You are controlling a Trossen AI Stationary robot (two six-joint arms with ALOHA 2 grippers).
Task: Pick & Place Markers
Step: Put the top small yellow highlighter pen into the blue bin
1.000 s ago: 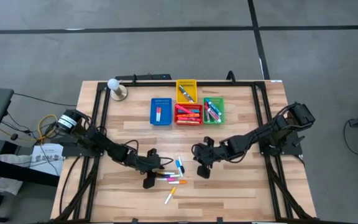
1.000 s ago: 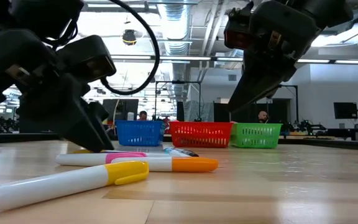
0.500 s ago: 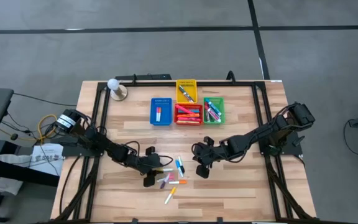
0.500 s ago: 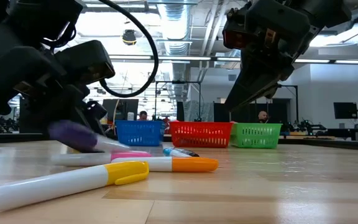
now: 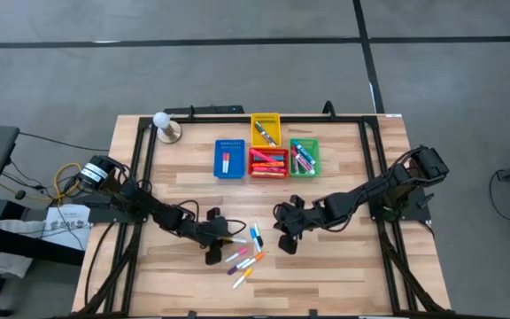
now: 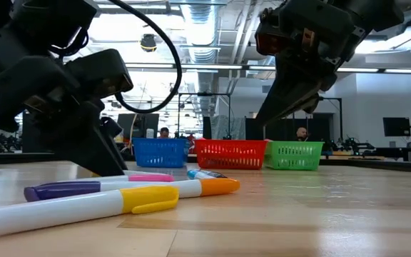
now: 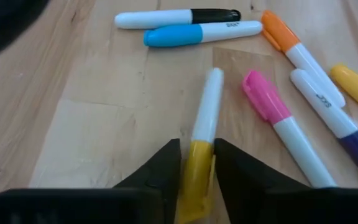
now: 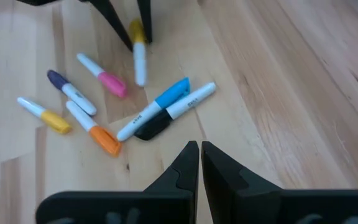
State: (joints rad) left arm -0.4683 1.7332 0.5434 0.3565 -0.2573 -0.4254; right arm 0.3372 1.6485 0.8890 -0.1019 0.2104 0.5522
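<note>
Several markers lie loose on the wooden table (image 5: 343,275) near its middle. They are a blue one (image 7: 201,32), a black-capped one (image 7: 176,17), and orange (image 7: 291,46), pink (image 7: 278,118), purple (image 7: 334,118) and yellow ones (image 7: 356,87). My left gripper (image 7: 197,144) (image 5: 228,241) stands low at the cluster's left, shut on another yellow-capped marker (image 8: 138,53). My right gripper (image 8: 200,149) (image 5: 283,244) hovers shut just right of the cluster, touching nothing. My left gripper pinches the marker's yellow cap (image 7: 197,165) between its two fingers, one on each side. It slants down from the table's left. The marker runs on in line with the fingers, its white barrel end (image 7: 211,81) low over the wood. I cannot tell whether the marker is lifted.
Four small bins stand toward the far edge: blue (image 5: 229,158), red (image 5: 268,162), yellow (image 5: 266,127) and green (image 5: 304,157), all with markers inside. A white ball on a stand (image 5: 164,124) sits at the far left. Dark rails run along both table sides.
My left gripper has tipped a little in place. A purple marker was flicked out from beside it and now lies toward the table's near edge. The pink and orange markers have turned from lying level to slanting, and the yellow one has shifted slightly.
</note>
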